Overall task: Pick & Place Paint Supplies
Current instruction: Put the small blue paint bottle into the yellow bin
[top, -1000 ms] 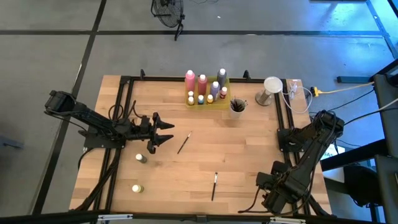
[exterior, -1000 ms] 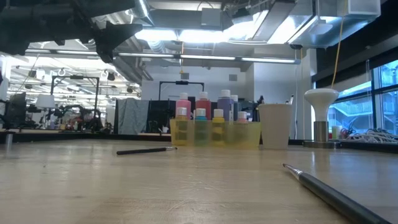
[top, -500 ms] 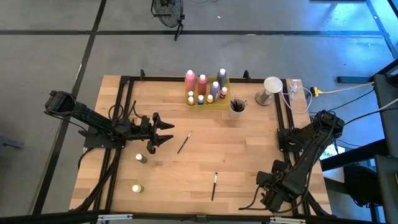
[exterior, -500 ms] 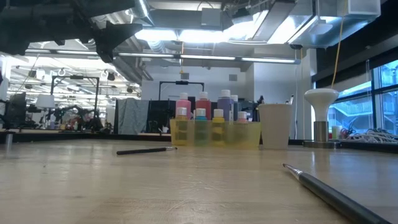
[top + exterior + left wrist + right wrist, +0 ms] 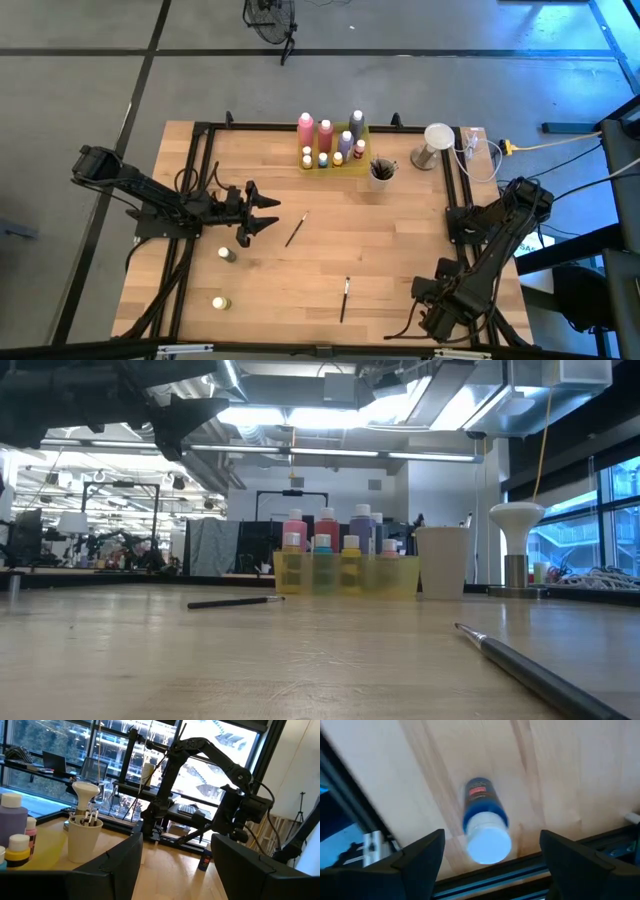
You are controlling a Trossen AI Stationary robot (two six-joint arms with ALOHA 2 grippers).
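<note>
Right tool over a blue bottle, left tool waiting mid-counter

Nearest in, the right tool (image 5: 487, 865) hangs open above a small blue bottle (image 5: 484, 820) with a white cap, standing near the counter (image 5: 390, 250) edge; it looks light and hard with a slick round body, so I'd pinch it across the body just under the cap. A brush (image 5: 345, 298) lies flat close by, thin and stiff, likely to roll, best taken mid-handle. Further out, two tiny bottles (image 5: 227, 254) stand loose on the left side. The left tool (image 5: 268, 214) hovers open, holding nothing, near a second brush (image 5: 294, 230). At the far edge, the yellow tray (image 5: 335, 160) holds more bottles, beside a cup (image 5: 381, 174) with brushes in it.
</note>
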